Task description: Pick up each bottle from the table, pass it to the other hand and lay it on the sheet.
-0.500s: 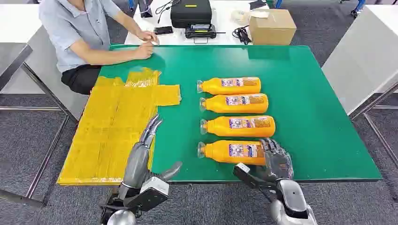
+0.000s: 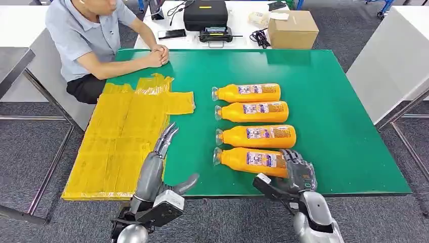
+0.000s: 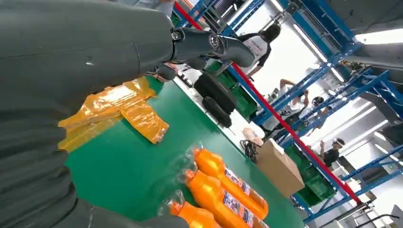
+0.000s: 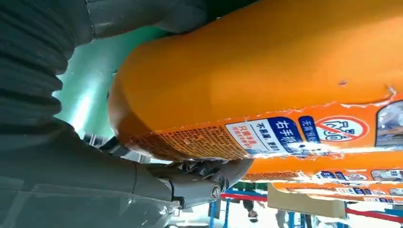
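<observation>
So the nearest orange bottle (image 2: 253,161) is in our right robot hand (image 2: 296,174) now, fingers wrapped around its base end. Compared with half a second back, the bottle has tilted: its cap end has swung a touch away from the hand and sits closer to the next bottle (image 2: 256,136), so we'd say the grip has taken and the lift hasn't started yet. The right wrist view backs that up, with the thumb on one side of the bottle's base and dark fingers on the other. Whether it's fully clear of the green desk (image 2: 334,106) we can't tell.

Beyond the held one, three more bottles lie in a row on the desk, further out from the right hand, untouched, the far pair (image 2: 248,102) past the next one.

Our left robot hand (image 2: 164,152) is empty, fingers stretched out and apart, hovering at the edge of the yellow sheet (image 2: 116,142), which lies just on the far side of it from the bottles. It's edged slightly further forward. Looks to us like it's waiting for the handover.

Past the sheet, a person (image 2: 91,40) sits at the desk's far corner, hands clasped.
</observation>
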Motion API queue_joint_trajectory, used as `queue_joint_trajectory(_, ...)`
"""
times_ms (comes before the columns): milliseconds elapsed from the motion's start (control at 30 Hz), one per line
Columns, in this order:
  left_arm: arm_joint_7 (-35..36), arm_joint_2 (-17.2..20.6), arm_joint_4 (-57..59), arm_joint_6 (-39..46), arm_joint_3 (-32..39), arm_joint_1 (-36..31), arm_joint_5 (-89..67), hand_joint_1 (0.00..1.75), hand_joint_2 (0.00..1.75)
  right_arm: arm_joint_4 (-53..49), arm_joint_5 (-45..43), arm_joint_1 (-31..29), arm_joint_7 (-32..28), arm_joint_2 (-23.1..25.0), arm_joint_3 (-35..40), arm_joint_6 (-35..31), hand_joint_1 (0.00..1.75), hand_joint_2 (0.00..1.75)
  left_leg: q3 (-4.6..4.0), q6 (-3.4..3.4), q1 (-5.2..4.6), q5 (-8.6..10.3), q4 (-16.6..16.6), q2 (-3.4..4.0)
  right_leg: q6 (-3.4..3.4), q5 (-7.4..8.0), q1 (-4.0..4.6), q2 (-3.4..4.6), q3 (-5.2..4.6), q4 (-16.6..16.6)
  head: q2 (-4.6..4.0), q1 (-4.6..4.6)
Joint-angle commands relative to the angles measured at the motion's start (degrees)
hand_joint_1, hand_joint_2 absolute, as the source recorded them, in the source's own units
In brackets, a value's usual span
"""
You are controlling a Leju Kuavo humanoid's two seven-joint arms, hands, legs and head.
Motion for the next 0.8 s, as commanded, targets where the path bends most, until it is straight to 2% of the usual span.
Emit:
queue_joint_trajectory(33, 0.3, -1.2, 2.6, 0.2, -1.5, -1.6, 0.9, 0.0, 1.75, 2.6, -7.7, 2.5, -5.6, 1.6, -4.0, 0.4, 1.75, 1.75, 0.13, -0.09, 0.09, -0.02, 0.0, -0.25, -0.12, -0.07, 0.1, -0.26, 0.26, -0.1, 0.0, 0.0)
queue_joint_trajectory(233, -0.6, -1.4, 0.6, 0.2, -0.8, 0.0, 2.6, 0.0, 1.75, -5.8, -12.0, 6.6, -9.1, 4.4, -4.5, 1.8, 1.75, 1.75, 0.05, -0.09, 0.06, -0.04, 0.0, -0.19, -0.11, -0.09, 0.07, -0.18, 0.15, 0.0, 0.0, 0.0)
queue_joint_trajectory(333, 1.9, -1.4, 1.3, 0.3, -0.7, 0.1, 6.9, 0.0, 1.75, -12.8, -14.6, 8.4, -10.6, 6.7, -3.8, 2.6, 1.75, 1.75, 0.0, -0.09, 0.04, -0.05, 0.0, -0.12, -0.1, -0.08, 0.05, -0.11, 0.1, 0.0, 0.0, 0.0)
queue_joint_trajectory(567, 3.9, -1.4, 2.4, 1.3, -0.8, 1.3, 13.7, 0.0, 1.75, -18.9, -18.2, 10.0, -11.7, 8.0, -3.5, 3.8, 1.75, 1.75, -0.07, -0.13, 0.08, -0.13, 0.0, -0.05, -0.15, -0.12, 0.09, -0.05, 0.04, 0.0, 0.0, -0.02)
queue_joint_trajectory(667, 3.3, -1.4, 1.4, 1.9, 0.5, 2.1, 20.9, 0.0, 1.75, -21.0, -20.1, 10.5, -12.6, 8.8, -3.7, 4.1, 1.75, 1.75, -0.13, -0.09, 0.05, -0.13, 0.0, -0.02, -0.11, -0.12, 0.06, 0.02, -0.02, 0.0, 0.0, 0.0)
queue_joint_trajectory(800, 2.4, -1.4, 0.3, 2.9, 1.5, 2.8, 22.5, 0.0, 1.75, -23.1, -21.2, 10.4, -13.1, 9.8, -4.1, 3.6, 1.75, 1.75, -0.15, -0.12, 0.04, -0.16, 0.0, 0.02, -0.14, -0.14, 0.04, 0.06, -0.04, 0.1, 0.0, 0.0)
